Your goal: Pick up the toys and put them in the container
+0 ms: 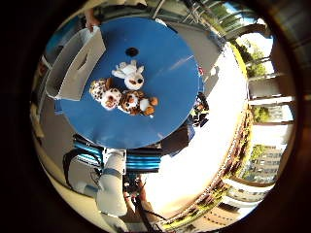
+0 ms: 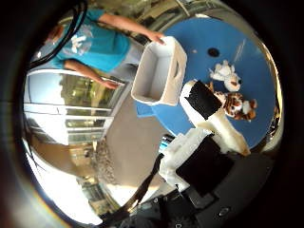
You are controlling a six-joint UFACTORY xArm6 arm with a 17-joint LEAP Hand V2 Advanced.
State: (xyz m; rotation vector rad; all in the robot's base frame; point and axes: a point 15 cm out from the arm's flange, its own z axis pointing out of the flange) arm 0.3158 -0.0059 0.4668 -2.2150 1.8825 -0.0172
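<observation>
Several plush toys lie huddled on a round blue table point(image 1: 165, 97): a white one point(image 1: 130, 74), a spotted one point(image 1: 98, 88) and a striped tiger point(image 1: 137, 102). The white container point(image 2: 159, 71) stands at the table's edge beside them, and nothing shows inside it. A person's hand point(image 2: 156, 37) rests on its rim. My right hand point(image 2: 209, 118) hovers well above the table, apart from the toys. One white and black finger point(image 2: 202, 102) reaches out straight and holds nothing.
A black hole point(image 1: 131, 51) marks the table's centre. The person in a teal shirt point(image 2: 95, 42) stands behind the container. The arm's base point(image 1: 112, 184) sits by the table's near edge. Paved floor point(image 2: 128, 142) surrounds the table, with glass walls beyond.
</observation>
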